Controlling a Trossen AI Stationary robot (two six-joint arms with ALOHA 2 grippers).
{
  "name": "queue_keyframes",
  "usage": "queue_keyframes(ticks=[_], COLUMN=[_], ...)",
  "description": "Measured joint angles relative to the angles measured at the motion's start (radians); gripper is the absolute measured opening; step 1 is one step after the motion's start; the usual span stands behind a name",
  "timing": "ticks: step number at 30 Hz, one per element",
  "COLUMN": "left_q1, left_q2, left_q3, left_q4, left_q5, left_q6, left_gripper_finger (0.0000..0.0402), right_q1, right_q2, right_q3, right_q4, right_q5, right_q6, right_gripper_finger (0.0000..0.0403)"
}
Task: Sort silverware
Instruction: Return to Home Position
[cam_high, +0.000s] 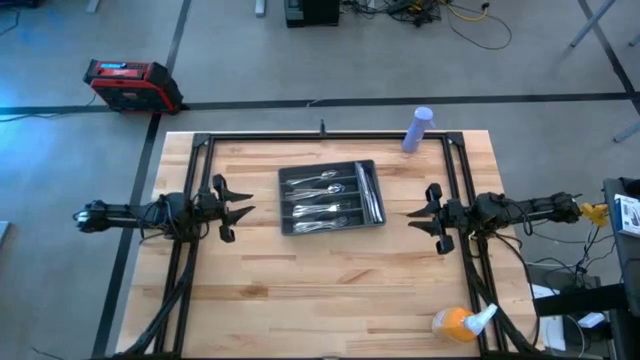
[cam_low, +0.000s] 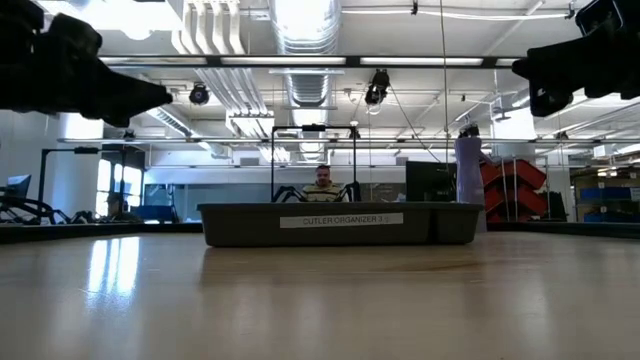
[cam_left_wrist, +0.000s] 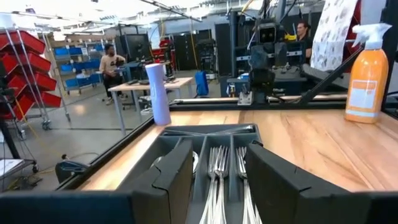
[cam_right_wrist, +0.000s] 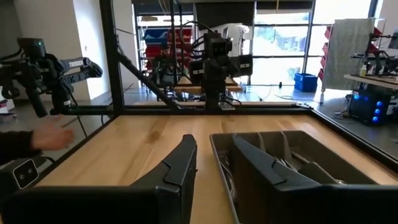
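Silverware (cam_high: 325, 200): all visible pieces lie in the tray (cam_high: 283, 200) at the centre of the high view, and none is seen outside it. The left gripper (cam_high: 235, 209), left of centre, and the right gripper (cam_high: 428, 215), right of centre, hang clear of the tray with fingers spread, holding nothing.

Handling, as judged: each piece is rigid, light and polished, so it is likely to slip and to lie flat. Grasp across the handle near mid-length, jaws crosswise to its axis.

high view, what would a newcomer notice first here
The dark grey tray at the table's centre, its compartments holding the silverware, stands out first. The left gripper and right gripper flank it, both open and empty. An orange spray bottle lies at a right-hand table corner.
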Motion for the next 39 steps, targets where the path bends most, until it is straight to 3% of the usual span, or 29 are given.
queue_keyframes(ticks=[10,22,39], left_q1=[0.0,0.0,0.0], left_q2=[0.042,0.09,0.157], left_q3=[0.0,0.0,0.0], left_q4=[0.0,-0.001,-0.001], left_q5=[-0.001,-0.001,-0.001], left_q6=[0.0,0.0,-0.001], left_gripper_finger=[0.0119,0.0132,0.0129], right_q1=[0.0,0.0,0.0], right_q2=[0.0,0.0,0.0], right_q3=[0.0,0.0,0.0], right_q4=[0.0,0.0,0.0], right_q5=[0.0,0.0,0.0], right_q6=[0.0,0.0,0.0], right_gripper_finger=[0.0073,0.0048,0.0079])
